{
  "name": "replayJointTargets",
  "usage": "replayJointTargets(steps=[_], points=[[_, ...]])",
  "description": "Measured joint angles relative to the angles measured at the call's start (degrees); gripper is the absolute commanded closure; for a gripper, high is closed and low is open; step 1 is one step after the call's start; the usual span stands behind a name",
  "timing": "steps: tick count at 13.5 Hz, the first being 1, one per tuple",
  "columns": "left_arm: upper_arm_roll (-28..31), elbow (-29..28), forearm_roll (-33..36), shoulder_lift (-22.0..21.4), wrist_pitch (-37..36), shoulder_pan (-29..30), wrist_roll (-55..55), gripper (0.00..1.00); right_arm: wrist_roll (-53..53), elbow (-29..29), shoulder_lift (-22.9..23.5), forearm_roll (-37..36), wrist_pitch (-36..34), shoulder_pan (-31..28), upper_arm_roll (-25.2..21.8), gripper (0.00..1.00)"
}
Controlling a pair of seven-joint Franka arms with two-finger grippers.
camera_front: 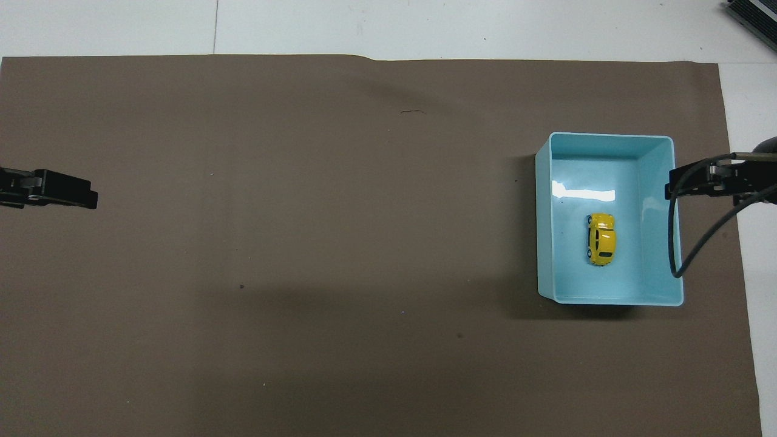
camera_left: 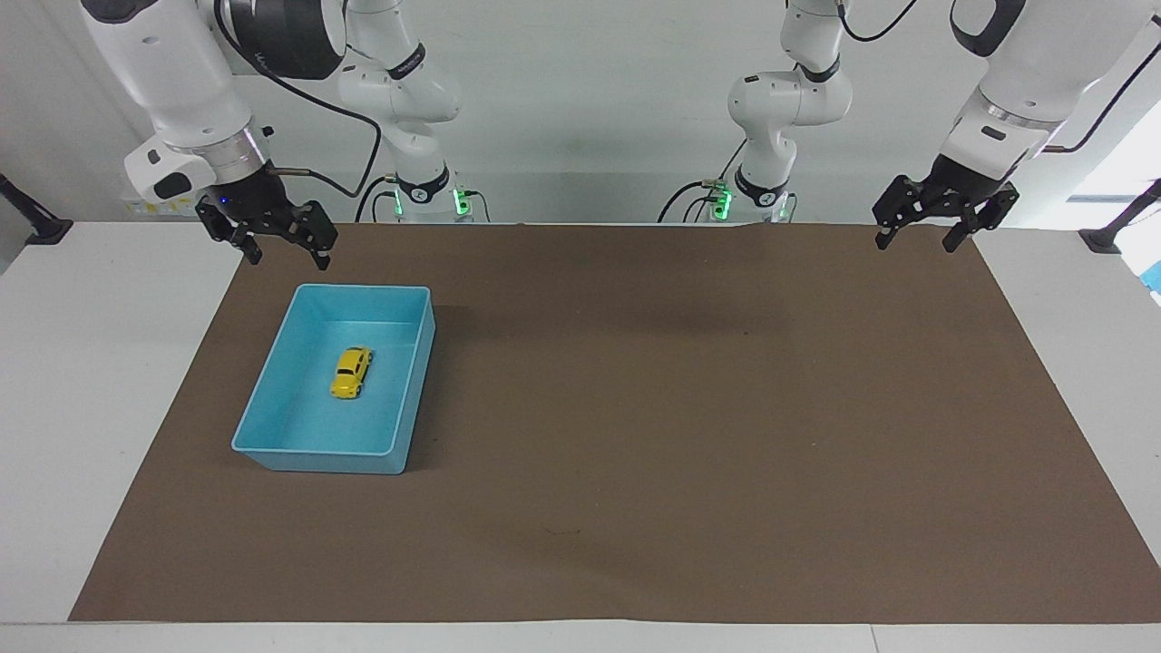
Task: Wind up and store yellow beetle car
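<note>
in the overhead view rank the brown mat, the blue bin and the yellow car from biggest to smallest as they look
1. brown mat, covering most of the view
2. blue bin, resting on the mat at the right arm's end of the table
3. yellow beetle car, small inside the bin

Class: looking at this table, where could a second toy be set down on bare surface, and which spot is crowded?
The brown mat lies bare from the blue bin to the left arm's end, under the open left hand. The bin's floor has bare room around the yellow beetle car. It is crowded only at the bin's edge nearest the right arm, where the open right hand hangs.
</note>
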Motion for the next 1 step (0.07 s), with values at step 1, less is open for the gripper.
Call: replayJointTargets(steps=[1], points=[[0.02, 0.0, 0.0, 0.0, 0.0, 0.0, 0.0, 0.0, 0.0, -0.02, 0.0, 0.0, 0.0, 0.02, 0.0, 0.0]])
